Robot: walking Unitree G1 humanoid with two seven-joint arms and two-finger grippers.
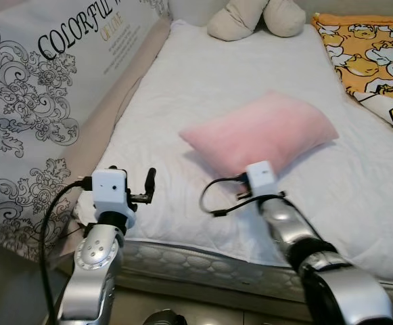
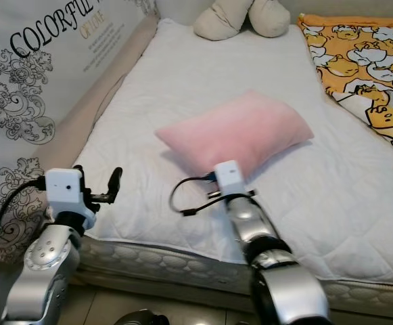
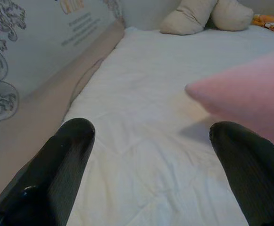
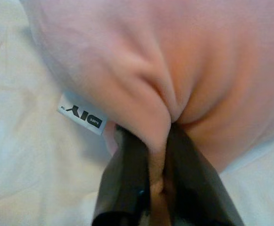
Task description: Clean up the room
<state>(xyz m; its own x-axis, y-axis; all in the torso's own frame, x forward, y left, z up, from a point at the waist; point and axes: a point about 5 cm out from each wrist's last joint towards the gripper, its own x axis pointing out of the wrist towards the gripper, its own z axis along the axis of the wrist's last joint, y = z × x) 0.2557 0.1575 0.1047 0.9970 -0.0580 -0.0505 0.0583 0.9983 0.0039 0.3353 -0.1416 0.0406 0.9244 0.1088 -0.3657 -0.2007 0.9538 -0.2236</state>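
Right wrist view: the right gripper (image 4: 162,188) has its two black fingers pinched together on a fold of the soft pink rectangular pillow (image 1: 264,132), gathering the fabric at the pillow's near edge beside a small white sewn-in label (image 4: 80,114). Seen from the head camera, the pillow lies slightly askew near the middle of the white quilted mattress (image 1: 182,88), with the right arm reaching over the bed's near edge to that closest edge, probably because it is the easiest part to grip. The left gripper (image 3: 151,165) hovers well above the mattress's near left corner, its fingers spread wide and holding nothing, apparently kept ready to support the pillow. A beige plush cushion (image 1: 253,17) rests at the head of the bed, an orange blanket printed with yellow ducks (image 1: 372,61) covers the far right side, and a white patterned panel with black lettering (image 1: 47,81) stands along the left.
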